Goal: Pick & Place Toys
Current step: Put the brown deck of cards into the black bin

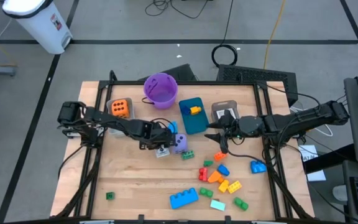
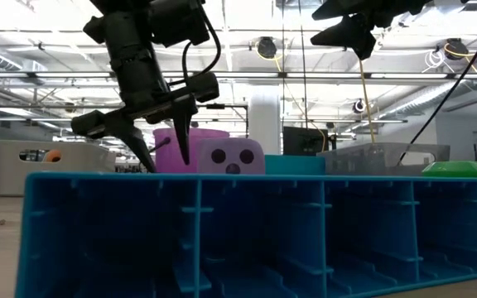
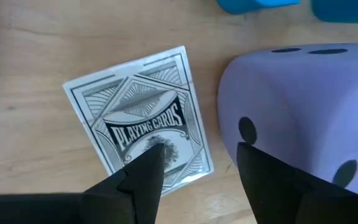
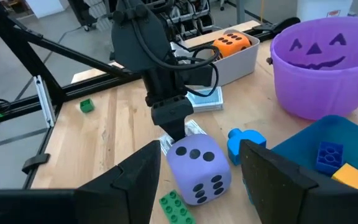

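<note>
A playing-card pack lies flat on the wooden table, right beside a purple dotted die. My left gripper points down over them, open; one finger stands over the pack's end and the other over the gap next to the die. From the side it shows as two spread fingers, and the right wrist view shows the left gripper low beside the die. My right gripper hangs open in the air, nothing between its fingers. My left gripper comes from above with one fingertip over the card pack's end. Whether that fingertip touches the pack I cannot tell. The pack lies flat on the table.
A purple bucket, a grey bin with an orange die, a teal bin and a clear bin stand at the back. Loose bricks, a large blue brick and a green brick lie toward the near edge.
</note>
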### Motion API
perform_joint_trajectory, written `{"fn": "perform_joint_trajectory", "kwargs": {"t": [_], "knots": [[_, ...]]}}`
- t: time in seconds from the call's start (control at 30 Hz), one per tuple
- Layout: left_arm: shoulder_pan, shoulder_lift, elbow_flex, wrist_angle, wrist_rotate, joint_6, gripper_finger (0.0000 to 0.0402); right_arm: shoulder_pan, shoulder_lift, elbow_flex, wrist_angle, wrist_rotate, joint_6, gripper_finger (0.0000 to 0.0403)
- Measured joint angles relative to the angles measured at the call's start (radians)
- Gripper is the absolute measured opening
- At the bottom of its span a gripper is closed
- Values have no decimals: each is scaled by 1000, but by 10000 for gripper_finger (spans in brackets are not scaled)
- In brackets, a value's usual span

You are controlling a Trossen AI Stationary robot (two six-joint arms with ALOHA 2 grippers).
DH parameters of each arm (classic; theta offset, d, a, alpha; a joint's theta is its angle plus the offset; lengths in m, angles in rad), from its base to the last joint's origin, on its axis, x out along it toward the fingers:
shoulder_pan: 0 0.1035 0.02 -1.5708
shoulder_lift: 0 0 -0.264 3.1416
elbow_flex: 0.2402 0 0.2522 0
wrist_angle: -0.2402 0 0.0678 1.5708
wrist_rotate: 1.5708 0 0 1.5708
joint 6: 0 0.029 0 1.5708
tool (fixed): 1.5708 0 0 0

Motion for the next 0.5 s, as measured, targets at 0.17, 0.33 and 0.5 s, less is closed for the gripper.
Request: {"fn": "perform_joint_trajectory", "kwargs": {"t": [0.17,0.33,0.5], "knots": [[9,0,0,0,0,-8,209,0,0,0,0,0,-2,210],[21,0,0,-3,8,-8,209,0,0,0,-1,-1,-2,210],[33,0,0,-57,36,-4,209,0,0,0,-1,-1,-2,210]]}}
